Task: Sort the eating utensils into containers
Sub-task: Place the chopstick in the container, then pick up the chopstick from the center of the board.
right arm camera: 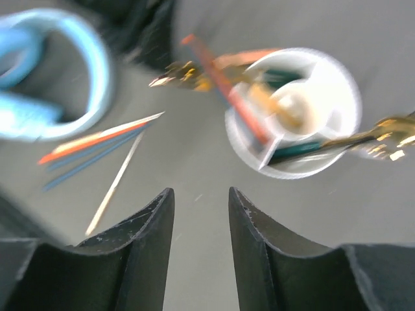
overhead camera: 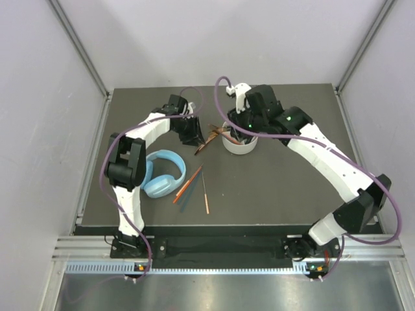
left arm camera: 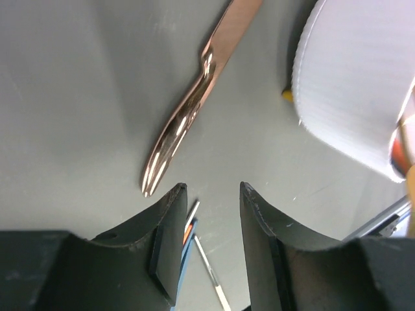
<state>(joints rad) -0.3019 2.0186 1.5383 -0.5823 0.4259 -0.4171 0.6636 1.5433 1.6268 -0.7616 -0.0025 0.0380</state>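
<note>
The white holder [overhead camera: 240,146] is standing near the middle of the dark table [overhead camera: 292,194], and several utensils are being carried in it. The right wrist view is being blurred throughout, so the inside of the holder is being made out only roughly. An orange chopstick [right arm camera: 224,81] is slanting across its left rim, dark teal pieces [right arm camera: 295,150] are lying inside, and a gold utensil [right arm camera: 382,133] is sticking out to the right, its end being cut off by the picture edge. Which compartment each is occupying cannot be told.

The right gripper [right arm camera: 201,194] is being held open and empty over the table, just on the near side of the holder. In the top view its fingers are being hidden by the wrist.

The left gripper [left arm camera: 213,188] is likewise being held open with nothing between its fingers, just left of the holder. A copper-coloured utensil [left arm camera: 188,110] is lying on the table just beyond those fingertips, beside the holder's ribbed wall. Its far end is being cropped, so fork or spoon cannot be told.

Well to the near left of the holder, loose chopsticks [overhead camera: 188,184], orange and teal, are lying together with a thin pale stick [overhead camera: 205,193]. The light blue headphones [overhead camera: 162,172] are lying further left, just beside these.
</note>
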